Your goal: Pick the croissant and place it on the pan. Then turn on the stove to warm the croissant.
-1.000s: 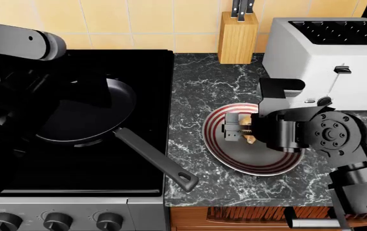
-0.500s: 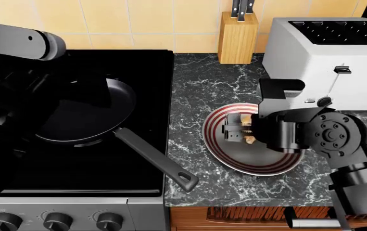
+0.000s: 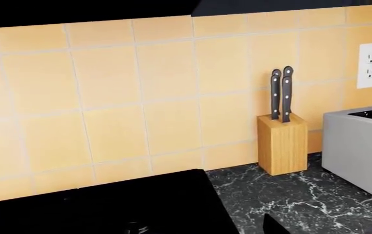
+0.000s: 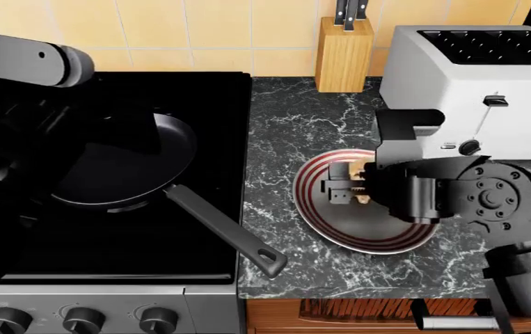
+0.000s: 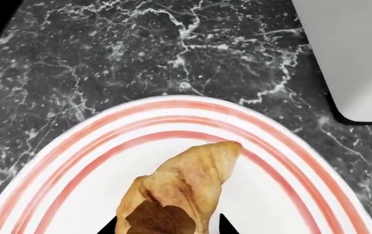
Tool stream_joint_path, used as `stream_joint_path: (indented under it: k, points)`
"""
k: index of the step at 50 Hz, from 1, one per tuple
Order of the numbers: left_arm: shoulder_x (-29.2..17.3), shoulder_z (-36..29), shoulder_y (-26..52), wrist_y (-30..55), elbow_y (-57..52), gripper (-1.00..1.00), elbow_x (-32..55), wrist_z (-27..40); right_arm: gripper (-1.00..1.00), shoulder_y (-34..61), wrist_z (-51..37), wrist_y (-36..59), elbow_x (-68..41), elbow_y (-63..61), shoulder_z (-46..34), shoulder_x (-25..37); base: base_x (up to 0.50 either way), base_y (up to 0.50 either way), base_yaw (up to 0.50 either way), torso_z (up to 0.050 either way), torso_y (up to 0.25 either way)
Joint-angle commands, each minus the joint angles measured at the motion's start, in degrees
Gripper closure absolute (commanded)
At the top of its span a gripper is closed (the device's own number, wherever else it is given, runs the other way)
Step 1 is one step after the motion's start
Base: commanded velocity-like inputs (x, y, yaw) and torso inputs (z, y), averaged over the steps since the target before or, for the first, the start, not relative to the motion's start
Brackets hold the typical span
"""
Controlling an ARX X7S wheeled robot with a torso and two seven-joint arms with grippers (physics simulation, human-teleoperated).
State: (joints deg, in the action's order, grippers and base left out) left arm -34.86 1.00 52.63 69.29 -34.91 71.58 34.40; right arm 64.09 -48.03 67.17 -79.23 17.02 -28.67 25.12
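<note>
R gripper [image 4: 342, 185] clamped on croissant [image 5: 182, 187] over striped plate [image 4: 316, 216] | L pincer unseen, state unknown | pan [image 4: 121, 163] empty | transfer, stove [image 4: 107, 309] knob pending

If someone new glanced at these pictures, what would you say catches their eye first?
Probably the right gripper down over the red-striped plate on the marble counter, its fingers either side of the golden croissant. Next, the black pan sitting empty on the stove at left, its long handle angled toward the counter. Behind, the white toaster and wooden knife block stand by the tiled wall.
</note>
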Motion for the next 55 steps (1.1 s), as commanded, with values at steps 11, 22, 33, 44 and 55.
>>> stream_joint_path:
  k: [11, 22, 33, 44, 55]
  points:
    - [-0.9, -1.4, -0.7, -3.1, -1.2, -1.00, -3.6, -2.7, 1.00, -2.6, -9.0, -1.4, -5.0, -19.6, 6.2, 5.0, 0.00, 0.00, 0.00, 0.000, 0.000]
    - [-1.2, -2.0, -0.6, -3.3, -1.4, -1.00, -4.1, -2.5, 1.00, -2.2, -2.5, -3.5, -2.0, -27.4, 6.4, 8.2, 0.00, 0.00, 0.00, 0.000, 0.000]
    - [-1.4, -2.2, -0.6, -3.4, -1.4, -1.00, -4.2, -1.7, 1.00, -0.2, 4.5, -6.7, 4.2, -32.0, 5.0, 9.9, 0.00, 0.00, 0.00, 0.000, 0.000]
    - [-1.1, -1.9, -1.1, -4.3, -1.7, -1.00, -4.9, -0.5, 1.00, 2.4, 6.7, -7.6, 5.6, -33.1, 4.8, 10.1, 0.00, 0.00, 0.00, 0.000, 0.000]
    - [-1.2, -1.9, -1.4, -5.1, -1.8, -1.00, -5.3, -0.6, 1.00, 4.0, 6.7, -7.6, 4.5, -33.7, 5.8, 10.7, 0.00, 0.00, 0.00, 0.000, 0.000]
